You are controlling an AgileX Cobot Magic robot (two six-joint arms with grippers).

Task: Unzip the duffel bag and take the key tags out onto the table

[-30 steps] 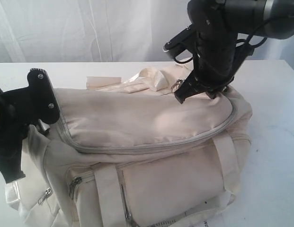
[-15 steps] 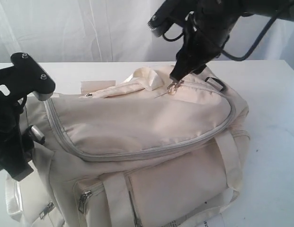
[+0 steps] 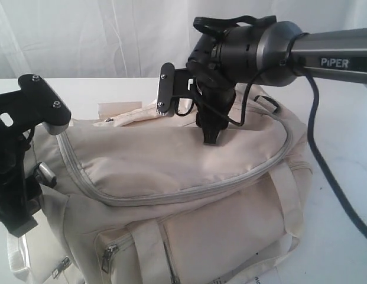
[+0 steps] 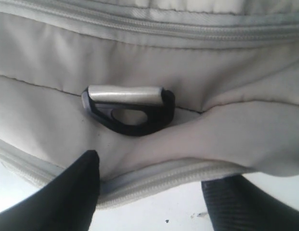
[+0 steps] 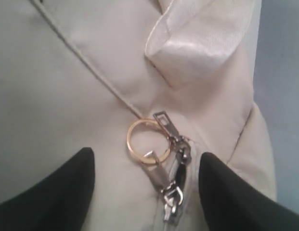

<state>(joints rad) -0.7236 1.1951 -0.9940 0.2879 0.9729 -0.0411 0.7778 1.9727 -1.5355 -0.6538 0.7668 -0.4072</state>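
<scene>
Exterior view: one duffel bag (image 3: 189, 160), main zip closed, mid-frame on one table (image 3: 348, 130). Two grippers, both spread, clasping nothing: left gripper (image 4: 154, 168) near one black clip (image 4: 130, 115); right gripper (image 5: 147, 159) over one gold ring (image 5: 129, 142) and two zipper pulls (image 5: 171, 204), its arm hiding the bag's far edge.

The duffel bag (image 3: 171, 160) is soft cream cloth with a faint sheen. On it: shiny metal zipper pulls (image 5: 179, 153), glossy gold-coloured ring (image 5: 128, 141), smooth black plastic clip (image 4: 135, 127).
</scene>
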